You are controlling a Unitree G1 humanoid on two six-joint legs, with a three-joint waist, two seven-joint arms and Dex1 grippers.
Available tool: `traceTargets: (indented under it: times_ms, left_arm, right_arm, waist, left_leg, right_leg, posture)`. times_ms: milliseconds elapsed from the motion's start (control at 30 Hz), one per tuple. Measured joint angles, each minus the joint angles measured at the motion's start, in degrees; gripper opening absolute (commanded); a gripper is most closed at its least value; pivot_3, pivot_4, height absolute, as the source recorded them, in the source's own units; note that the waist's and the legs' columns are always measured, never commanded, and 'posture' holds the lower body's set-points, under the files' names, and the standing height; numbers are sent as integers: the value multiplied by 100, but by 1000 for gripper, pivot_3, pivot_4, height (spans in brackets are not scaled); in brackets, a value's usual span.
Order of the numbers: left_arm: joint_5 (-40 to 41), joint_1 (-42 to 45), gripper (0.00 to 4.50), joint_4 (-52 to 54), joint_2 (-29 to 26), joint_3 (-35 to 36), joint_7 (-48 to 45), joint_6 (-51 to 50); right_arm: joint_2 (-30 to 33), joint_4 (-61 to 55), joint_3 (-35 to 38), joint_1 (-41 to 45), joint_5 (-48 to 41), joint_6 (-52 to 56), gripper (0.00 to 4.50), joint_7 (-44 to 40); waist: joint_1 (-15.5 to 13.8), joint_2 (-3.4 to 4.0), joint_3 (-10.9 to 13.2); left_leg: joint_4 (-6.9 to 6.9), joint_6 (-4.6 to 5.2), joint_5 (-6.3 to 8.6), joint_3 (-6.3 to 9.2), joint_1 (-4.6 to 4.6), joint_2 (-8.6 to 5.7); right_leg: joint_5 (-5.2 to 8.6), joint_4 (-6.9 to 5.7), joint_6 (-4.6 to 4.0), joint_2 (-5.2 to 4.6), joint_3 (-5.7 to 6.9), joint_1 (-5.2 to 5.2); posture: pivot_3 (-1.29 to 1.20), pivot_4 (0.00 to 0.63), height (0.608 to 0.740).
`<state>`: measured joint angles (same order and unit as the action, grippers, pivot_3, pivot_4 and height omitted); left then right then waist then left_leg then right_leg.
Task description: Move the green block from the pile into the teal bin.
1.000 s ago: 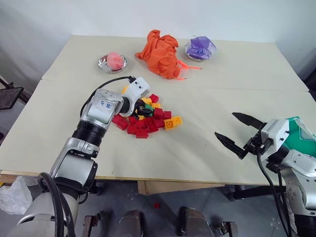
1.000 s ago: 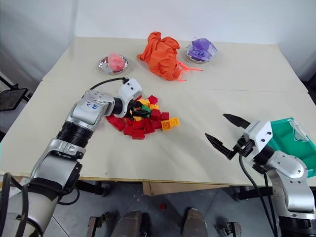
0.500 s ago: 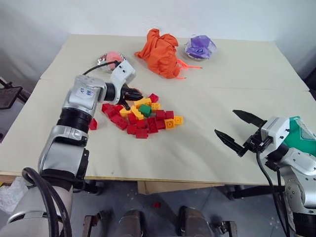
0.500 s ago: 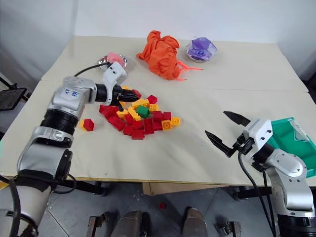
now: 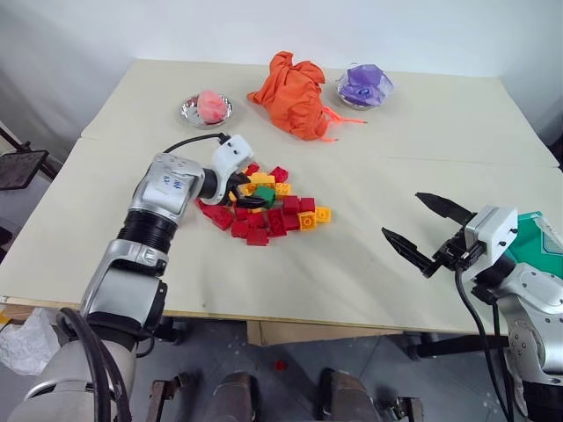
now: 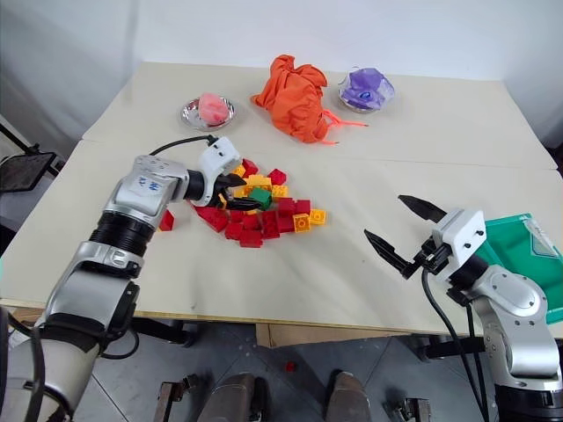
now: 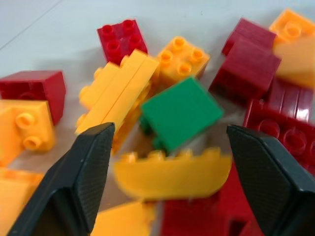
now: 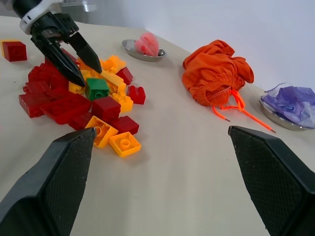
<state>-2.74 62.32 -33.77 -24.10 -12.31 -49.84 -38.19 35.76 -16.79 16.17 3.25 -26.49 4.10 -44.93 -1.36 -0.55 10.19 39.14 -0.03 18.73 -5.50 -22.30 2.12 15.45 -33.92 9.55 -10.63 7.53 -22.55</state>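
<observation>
- The small dark green plastic brick [image 6: 260,197] lies in the pile of red and yellow studded plastic bricks [image 6: 255,207] on the beige table [image 6: 396,132].
- My left gripper [image 7: 167,162] hovers just over it, fingers apart, one either side.
- My right gripper [image 6: 398,232] hangs wide open, well apart, near the teal rectangular plastic bin [image 6: 528,259].

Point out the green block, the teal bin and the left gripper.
green block [image 7: 181,112], left wrist view, top face.
teal bin [image 6: 519,246], right eye view, inner floor.
left gripper [image 8: 74,58], right wrist view, between fingertips.
</observation>
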Motion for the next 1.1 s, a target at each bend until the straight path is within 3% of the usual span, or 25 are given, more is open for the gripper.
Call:
traceTargets:
  times_ms: [167, 400, 500, 667, 867, 967, 1100]
  left_arm:
    - [-2, -50, 3706, 418, 190, -74, 220, -695]
    - [-252, -29, 3706, 53, 215, -237, 675, -722]
    - [-238, -10, 3100, -16, 228, -241, 605, -695]
    - [-183, -3, 1570, -155, 277, -208, 532, -460]
    - [-22, 14, 1570, -436, 42, 89, 279, 1050]
    - [239, 107, 1570, -563, -197, 256, -478, 2284]
    - [485, 406, 1570, -632, -203, 382, -1216, 3214]
  right_arm:
    - [0, 0, -1, 30, 0, 29, 4500, -1]
    - [-4, -42, -7, 30, 2, 94, 4500, 35]
    - [-9, -102, -7, 31, 3, 95, 4500, 64]
    - [-27, -103, -7, 26, 7, 95, 4500, 81]
    - [-27, -115, -5, -63, 13, 93, 4500, 104]
    - [-19, -211, 68, -259, 12, 96, 4500, 137]
    - [40, -373, 308, -440, 5, 104, 4500, 179]
  waist:
    - [8, 0, 0]
    - [4, 0, 0]
    - [4, 0, 0]
    - [7, 0, 0]
    - [8, 0, 0]
    - [-1, 0, 0]
    - [-42, 0, 0]
  left_leg:
    - [-2, 0, 0, 0, 1, 0]
    - [-2, 0, 0, 0, -1, 0]
    - [-2, 0, 0, 0, 0, 0]
    - [-2, 0, 0, -1, 0, 0]
    - [-2, 0, 0, -1, -1, 0]
    - [-2, 0, 0, -1, -5, 0]
    - [1, 1, 1, 0, -7, -2]
  right_leg:
    - [0, -1, 0, 0, 0, -1]
    - [0, 1, 0, 1, 0, -3]
    - [0, 1, 0, 0, 0, -2]
    - [0, 0, 0, 0, 0, -2]
    - [0, 1, 0, 0, 1, -4]
    - [0, 4, 0, 0, 2, -6]
    - [0, 5, 0, -1, 4, -2]
  posture:
    - [0, 150, 740]
    - [0, 150, 740]
    - [0, 150, 740]
    - [0, 150, 740]
    - [0, 150, 740]
    - [0, 150, 740]
    - [0, 150, 740]
